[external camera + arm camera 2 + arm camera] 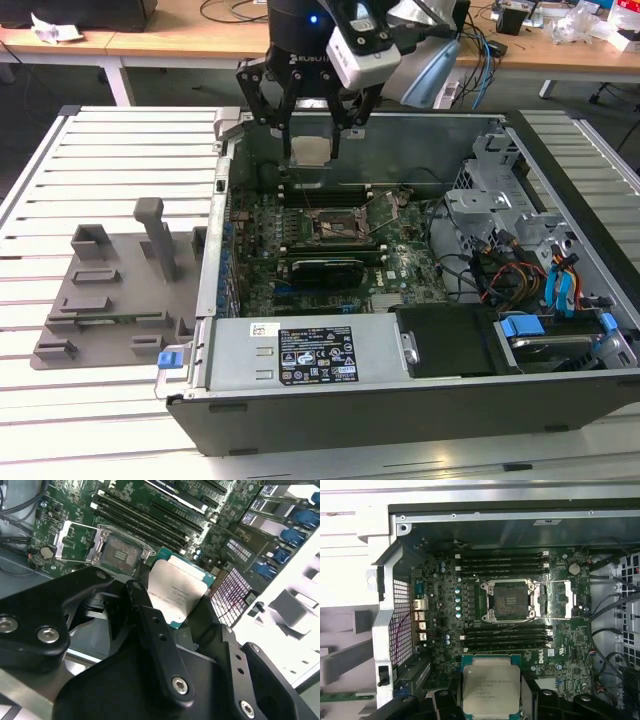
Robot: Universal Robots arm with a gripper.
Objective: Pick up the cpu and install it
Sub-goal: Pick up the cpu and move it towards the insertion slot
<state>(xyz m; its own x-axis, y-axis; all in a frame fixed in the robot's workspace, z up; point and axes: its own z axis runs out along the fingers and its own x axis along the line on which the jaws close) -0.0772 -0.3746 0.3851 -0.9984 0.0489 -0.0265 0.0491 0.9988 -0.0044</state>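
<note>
My gripper [311, 150] hangs over the open computer case, shut on the cpu [310, 151], a thin silvery square chip with a teal-green rim. In the second wrist view the black fingers [142, 611] clamp the cpu [177, 594] by its edges, high above the motherboard. In the first wrist view the cpu [491, 685] lies level. The dark square socket [510, 600] sits on the green motherboard with its metal frame [559, 599] flipped open to one side. In the exterior view the socket [336, 226] lies below and slightly nearer the camera than the held chip.
Memory slots [502, 566] flank the socket. The case [230, 160] walls rise around the board, with a power supply [300, 352] at the front and drive cages and cables [530, 270] on the exterior view's right. A grey fixture tray [110, 290] with upright blocks sits on the slatted table at the left.
</note>
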